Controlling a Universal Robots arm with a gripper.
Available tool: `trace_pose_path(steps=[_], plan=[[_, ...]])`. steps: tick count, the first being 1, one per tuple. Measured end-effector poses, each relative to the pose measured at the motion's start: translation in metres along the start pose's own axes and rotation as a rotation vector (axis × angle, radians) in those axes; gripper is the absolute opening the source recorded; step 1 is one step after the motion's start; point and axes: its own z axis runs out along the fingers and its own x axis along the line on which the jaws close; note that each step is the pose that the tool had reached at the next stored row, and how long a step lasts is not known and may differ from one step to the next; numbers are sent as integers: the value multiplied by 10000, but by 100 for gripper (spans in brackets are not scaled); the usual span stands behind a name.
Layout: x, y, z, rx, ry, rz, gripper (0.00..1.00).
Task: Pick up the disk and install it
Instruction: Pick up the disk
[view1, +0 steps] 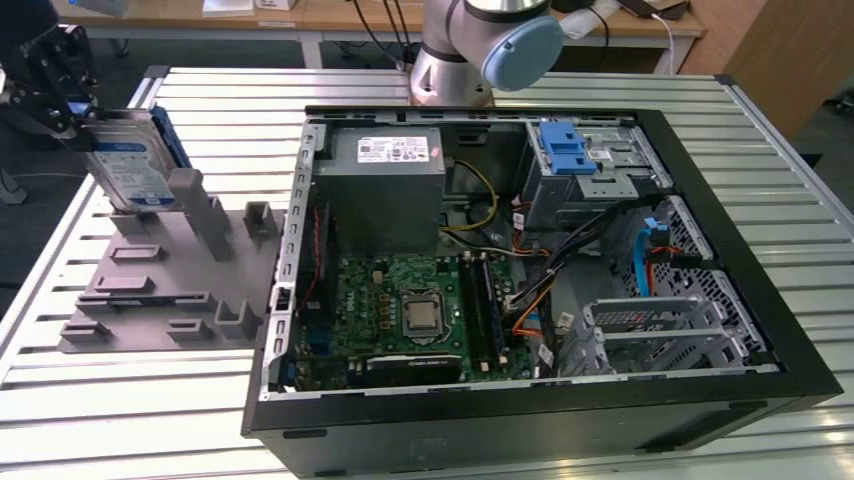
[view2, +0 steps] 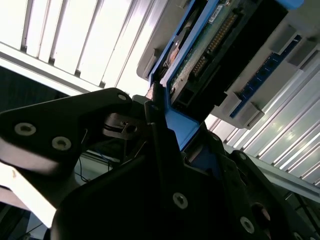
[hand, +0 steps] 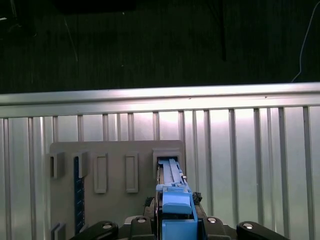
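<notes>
One disk (view1: 134, 165) in end effector (view1: 78, 120) — lower corner behind stand (view1: 147, 290)

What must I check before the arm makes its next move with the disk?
1. Gripper closed on the disk: ok, it clamps the blue end tab in the second wrist view.
2. Disk upright: ok, only slightly tilted in the exterior view.
3. Disk's lower end clear of the grey holder: cannot tell; it is at the slot.
4. Computer case open: ok, its inside is exposed.
5. Drive cage free to receive the disk: cannot tell; cables run beside it.
</notes>
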Motion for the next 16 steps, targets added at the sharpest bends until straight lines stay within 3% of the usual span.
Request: trace_pose_path(steps=[8,16], plan=[[-1,0,-105,0,0,0,36],[-1,0,-113,0,0,0,36]])
